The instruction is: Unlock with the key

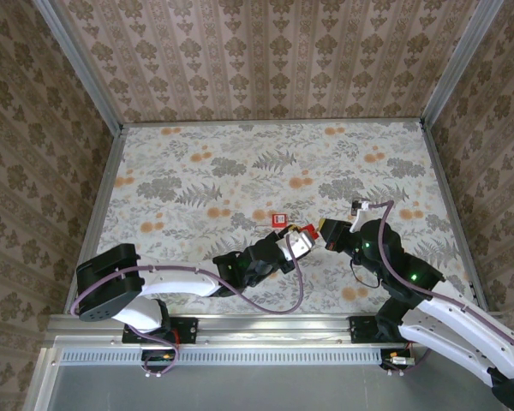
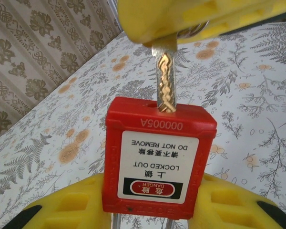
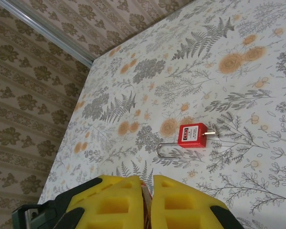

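Observation:
My left gripper [image 2: 155, 202] is shut on a red padlock [image 2: 159, 157] with a white "LOCKED OUT" label, held by its lower body between yellow fingers [image 2: 71, 205]. A silver key [image 2: 165, 81] comes down from the right gripper's yellow fingers [image 2: 181, 19], its tip beside the keyhole on the lock's top face. In the right wrist view my right gripper [image 3: 148, 191] is shut on the key's thin head [image 3: 146, 196]. From above, the left gripper [image 1: 298, 244], the held padlock [image 1: 309, 229] and the right gripper [image 1: 330, 233] meet at the table's front centre.
A second red padlock [image 3: 192, 135] lies flat on the floral table [image 1: 240, 163], with a long steel shackle [image 3: 167, 145] and a key stub in its end; from above this second padlock [image 1: 280, 219] sits just beyond the grippers. Patterned walls enclose the table.

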Motion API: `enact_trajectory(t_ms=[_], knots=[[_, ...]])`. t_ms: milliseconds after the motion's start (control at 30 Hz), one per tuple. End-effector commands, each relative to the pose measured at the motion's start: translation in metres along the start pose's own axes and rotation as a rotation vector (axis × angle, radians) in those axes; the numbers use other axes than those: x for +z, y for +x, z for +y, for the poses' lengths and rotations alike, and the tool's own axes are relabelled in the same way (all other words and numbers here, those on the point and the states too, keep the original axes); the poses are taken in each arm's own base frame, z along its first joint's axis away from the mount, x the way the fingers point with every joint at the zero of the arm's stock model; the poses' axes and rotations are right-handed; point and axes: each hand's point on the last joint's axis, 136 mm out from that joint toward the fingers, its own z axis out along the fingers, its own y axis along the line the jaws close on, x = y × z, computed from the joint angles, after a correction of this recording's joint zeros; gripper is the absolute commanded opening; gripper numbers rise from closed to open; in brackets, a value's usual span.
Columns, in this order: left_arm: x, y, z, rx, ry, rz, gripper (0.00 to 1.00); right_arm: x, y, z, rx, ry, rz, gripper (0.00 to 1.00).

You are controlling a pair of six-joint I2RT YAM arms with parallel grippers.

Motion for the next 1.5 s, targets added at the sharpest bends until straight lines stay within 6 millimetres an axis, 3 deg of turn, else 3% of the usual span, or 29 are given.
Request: enact_trajectory(t_ms=[0,367,600,867,1100,1467], knots=[[-0.003,-0.037,0.005,-0.071,0.005,-0.107,0.27,0.003,0.007,-0.01,-0.031,0.041,0.011,0.0],[-0.003,-0.048,0.008,-0.132,0.028,-0.129,0.26,0.009,0.019,-0.008,-0.038,0.025,0.047,0.0],[-0.002,-0.06,0.009,-0.156,0.071,-0.139,0.26,0.004,0.024,0.009,-0.119,0.01,0.06,0.0],[-0.01,-0.077,0.023,-0.211,0.045,-0.176,0.26,0.011,0.035,-0.004,-0.129,0.071,0.078,0.0],[-0.017,-0.093,0.034,-0.277,0.062,-0.224,0.26,0.018,0.045,-0.001,-0.092,0.034,0.098,0.0],[-0.014,-0.101,0.032,-0.281,0.105,-0.207,0.25,0.028,0.058,0.003,-0.138,0.07,0.158,0.0]])
